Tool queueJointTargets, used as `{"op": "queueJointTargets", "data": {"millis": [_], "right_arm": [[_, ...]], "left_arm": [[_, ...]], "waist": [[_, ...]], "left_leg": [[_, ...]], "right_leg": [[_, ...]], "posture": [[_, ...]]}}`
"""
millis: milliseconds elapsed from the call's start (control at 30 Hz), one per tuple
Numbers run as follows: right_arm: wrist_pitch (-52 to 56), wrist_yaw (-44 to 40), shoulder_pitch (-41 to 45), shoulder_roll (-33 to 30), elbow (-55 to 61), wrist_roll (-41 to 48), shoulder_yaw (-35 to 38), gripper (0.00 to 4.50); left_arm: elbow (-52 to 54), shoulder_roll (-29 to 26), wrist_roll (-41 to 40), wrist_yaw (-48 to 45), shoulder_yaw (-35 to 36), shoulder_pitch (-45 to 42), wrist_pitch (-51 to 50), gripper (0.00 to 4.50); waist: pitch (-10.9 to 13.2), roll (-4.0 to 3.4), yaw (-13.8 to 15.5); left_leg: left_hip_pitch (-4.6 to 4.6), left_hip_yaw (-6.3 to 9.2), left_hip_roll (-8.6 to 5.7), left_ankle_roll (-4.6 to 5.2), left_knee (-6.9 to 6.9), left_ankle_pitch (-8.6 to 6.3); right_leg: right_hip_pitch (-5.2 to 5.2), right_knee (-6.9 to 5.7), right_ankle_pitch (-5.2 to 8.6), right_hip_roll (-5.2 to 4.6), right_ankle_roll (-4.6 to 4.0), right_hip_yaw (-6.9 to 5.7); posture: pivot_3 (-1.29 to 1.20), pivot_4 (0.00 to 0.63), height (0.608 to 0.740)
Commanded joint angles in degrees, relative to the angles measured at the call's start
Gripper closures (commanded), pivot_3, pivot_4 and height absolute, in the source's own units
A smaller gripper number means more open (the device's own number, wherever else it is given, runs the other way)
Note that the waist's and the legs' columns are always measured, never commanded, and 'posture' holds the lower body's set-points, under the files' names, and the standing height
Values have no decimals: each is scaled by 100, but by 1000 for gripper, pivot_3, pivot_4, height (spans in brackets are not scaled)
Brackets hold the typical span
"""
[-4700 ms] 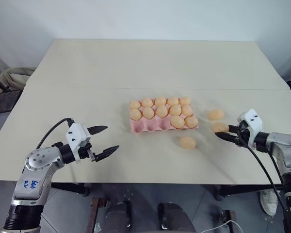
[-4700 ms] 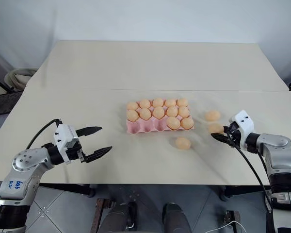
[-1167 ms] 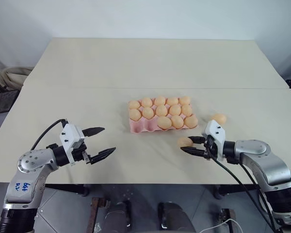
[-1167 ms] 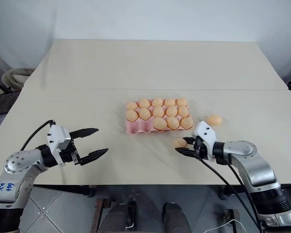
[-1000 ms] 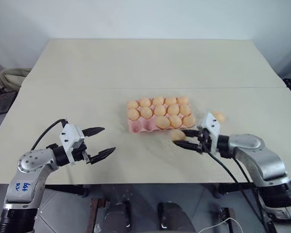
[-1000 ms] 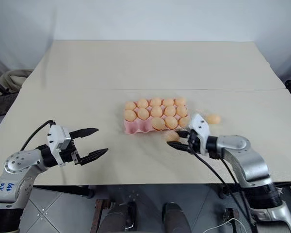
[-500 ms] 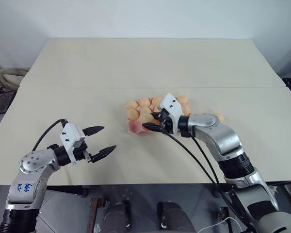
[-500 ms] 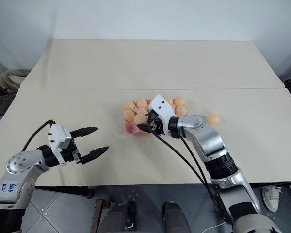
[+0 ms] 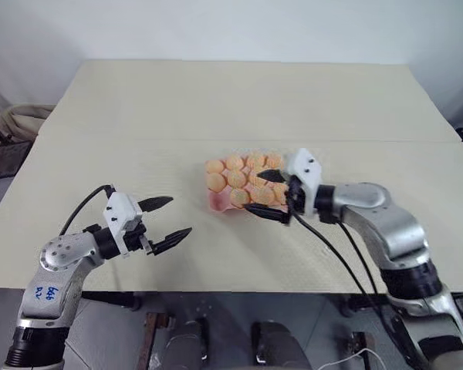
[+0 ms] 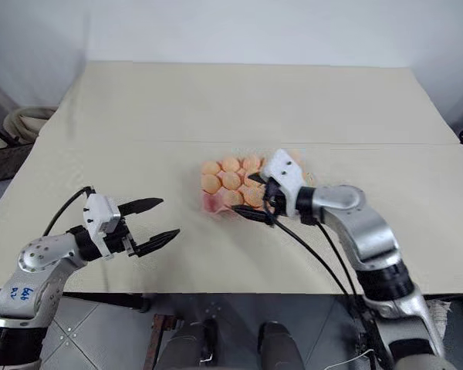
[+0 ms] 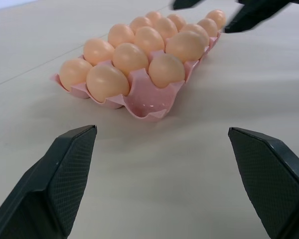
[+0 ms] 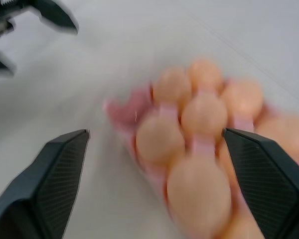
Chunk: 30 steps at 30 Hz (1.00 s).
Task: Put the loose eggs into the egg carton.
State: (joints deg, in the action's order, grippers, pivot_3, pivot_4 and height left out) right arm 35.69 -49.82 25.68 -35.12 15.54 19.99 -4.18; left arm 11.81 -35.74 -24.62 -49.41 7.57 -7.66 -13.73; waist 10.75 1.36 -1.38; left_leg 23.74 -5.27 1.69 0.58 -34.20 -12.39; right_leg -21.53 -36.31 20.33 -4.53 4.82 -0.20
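Note:
The pink egg carton (image 9: 216, 203) lies mid-table, holding several pale-orange eggs (image 11: 129, 56). Its front left corner cup (image 11: 148, 102) is empty. An egg (image 9: 240, 196) sits in the front-row cup beside that corner. My right gripper (image 9: 267, 195) hovers open over the carton's front right part, one finger above the eggs and one in front of the rim, holding nothing. My left gripper (image 9: 170, 218) stands open and empty over bare table, left of the carton. The loose eggs are hidden from view; my right arm covers the table right of the carton.
The beige table (image 9: 231, 100) runs wide behind the carton, with a seam across its middle. A coiled hose or basket (image 9: 19, 119) sits off the table's left edge. Black cables (image 9: 347, 266) hang from my right arm over the front edge.
My right gripper has opened and let go of the egg, which now sits in the front row. The gripper has drawn back to the right. The left gripper has stayed put.

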Motion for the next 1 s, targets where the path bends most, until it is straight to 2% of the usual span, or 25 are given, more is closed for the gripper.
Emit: {"op": "queueJointTargets", "data": {"millis": [33,167,267,367,667,800,1000], "right_arm": [[-697,-85,-982,-497,1,61,1219,24],[-1362,173,-1886,-523,-500,206,2606,24],[-1757,276,-2426,-454,-656,192,3128,24],[-1936,358,-2778,-387,-655,224,3308,24],[-2080,391,-3029,-334,-770,293,3214,24],[-2020,327,-2618,-503,-1029,230,2994,24],[-1600,117,-1135,-951,-2130,-117,2072,24]], "left_arm": [[-236,96,-83,-213,-207,-355,-50,0],[-614,180,57,-378,-389,-709,107,0],[-917,212,192,-503,-521,-937,287,0],[-1171,237,288,-593,-614,-1132,433,0],[-1400,367,319,-639,-654,-1469,439,0],[-1304,282,356,-600,-563,-1288,519,0],[-1038,68,309,-471,-266,-816,523,0]], "waist": [[0,0,52],[0,0,-23],[0,0,-36],[0,0,-55],[1,2,-35],[1,2,-54],[2,2,-84]], "left_leg": [[2,1,-4,15,0,5],[-3,-14,1,23,-1,9],[-19,-19,7,18,-1,13],[-33,-28,9,14,-2,17],[-47,-40,4,0,-30,13],[-48,-40,6,1,-30,14],[-45,-38,5,6,-29,17]], "right_leg": [[7,9,-1,-1,2,-4],[5,9,-6,4,11,6],[13,0,-5,17,10,10],[14,-19,-4,23,8,22],[21,-58,-7,12,12,40],[19,-60,-7,13,11,41],[14,-60,-8,8,8,39]], "posture": [[0,150,740],[0,150,740],[0,150,740],[0,150,740],[0,150,740],[0,150,740],[0,150,740]]}}
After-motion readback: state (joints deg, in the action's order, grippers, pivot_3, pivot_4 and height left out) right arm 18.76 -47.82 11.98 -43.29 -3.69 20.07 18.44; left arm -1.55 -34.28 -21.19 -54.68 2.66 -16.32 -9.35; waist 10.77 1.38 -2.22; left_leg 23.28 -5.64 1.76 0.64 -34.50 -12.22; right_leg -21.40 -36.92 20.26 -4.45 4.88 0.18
